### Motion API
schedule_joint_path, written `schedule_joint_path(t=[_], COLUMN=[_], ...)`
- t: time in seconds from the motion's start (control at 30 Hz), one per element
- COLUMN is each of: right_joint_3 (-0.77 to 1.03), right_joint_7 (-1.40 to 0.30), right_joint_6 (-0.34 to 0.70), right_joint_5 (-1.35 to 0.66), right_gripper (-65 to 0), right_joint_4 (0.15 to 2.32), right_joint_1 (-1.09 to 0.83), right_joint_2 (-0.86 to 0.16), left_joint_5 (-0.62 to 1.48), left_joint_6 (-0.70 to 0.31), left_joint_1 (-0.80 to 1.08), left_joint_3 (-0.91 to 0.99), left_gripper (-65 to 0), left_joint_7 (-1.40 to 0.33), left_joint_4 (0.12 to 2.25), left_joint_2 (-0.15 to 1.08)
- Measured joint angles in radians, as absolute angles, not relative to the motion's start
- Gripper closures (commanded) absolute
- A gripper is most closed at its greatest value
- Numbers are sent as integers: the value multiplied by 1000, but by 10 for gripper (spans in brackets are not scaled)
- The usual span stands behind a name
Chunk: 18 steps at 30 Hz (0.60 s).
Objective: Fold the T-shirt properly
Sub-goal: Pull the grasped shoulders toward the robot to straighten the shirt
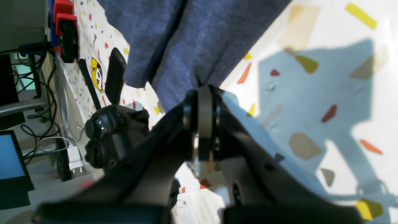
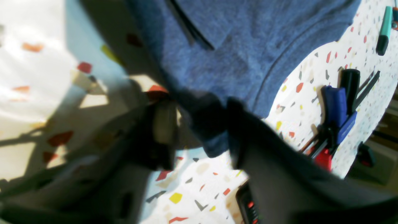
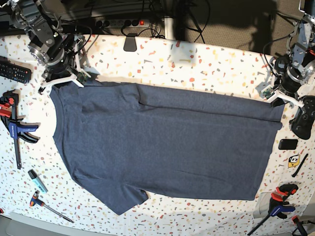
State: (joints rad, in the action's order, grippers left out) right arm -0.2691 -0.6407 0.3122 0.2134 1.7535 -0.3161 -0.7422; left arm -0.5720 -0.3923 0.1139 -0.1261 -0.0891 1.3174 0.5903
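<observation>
The navy T-shirt [image 3: 162,142] lies spread flat across the speckled table [image 3: 206,61], neck end to the left and hem to the right. My left gripper [image 3: 276,101] is at the hem's far right corner. In the left wrist view that gripper [image 1: 203,88] is shut, with the T-shirt [image 1: 186,40] fabric pinched between its tips. My right gripper [image 3: 74,81] is at the far left shoulder corner. In the right wrist view a bunched fold of the T-shirt [image 2: 233,46] sits between the right gripper's [image 2: 200,127] fingers. Blur hides whether they pinch it.
Along the left edge lie a remote control [image 3: 15,71], a blue clamp [image 3: 15,129], a teal marker [image 3: 37,180] and a screwdriver [image 3: 49,206]. On the right are a black controller [image 3: 305,118], a small black block [image 3: 288,144] and another clamp [image 3: 278,196].
</observation>
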Motion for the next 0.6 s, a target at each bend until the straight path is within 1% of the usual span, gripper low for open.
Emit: schedule_joint_path(t=[0.03, 0.07, 0.1, 0.17, 0.27, 0.43, 0.6], right_joint_3=[-269, -269, -270, -270, -270, -269, -260], right_joint_7=[-648, -648, -648, -647, -648, -671, -669], right_joint_6=[313, 312, 311, 254, 247, 238, 194], right_joint_5=[211, 210, 211, 212, 223, 229, 227], right_gripper=[-11, 0, 0, 0, 0, 0, 0], right_joint_4=[1753, 1753, 1753, 1753, 1767, 1834, 1865], right_joint_1=[-317, -319, -319, -319, -332, -419, -521], right_joint_2=[-742, -743, -743, -742, -759, -829, -859], left_joint_5=[-572, -566, -551, -522, -477, -358, -287], left_joint_6=[-392, -392, -392, -392, -392, -398, -400], left_joint_1=[114, 114, 115, 122, 164, 284, 376], left_joint_3=[-126, -126, -126, -126, -125, -125, -124], left_gripper=[0, 0, 0, 0, 0, 0, 0], left_joint_7=[-89, -90, -93, -90, -103, -117, -143], left_joint_4=[1317, 1317, 1317, 1318, 1355, 1470, 1531], left_joint_2=[590, 590, 590, 596, 612, 671, 721])
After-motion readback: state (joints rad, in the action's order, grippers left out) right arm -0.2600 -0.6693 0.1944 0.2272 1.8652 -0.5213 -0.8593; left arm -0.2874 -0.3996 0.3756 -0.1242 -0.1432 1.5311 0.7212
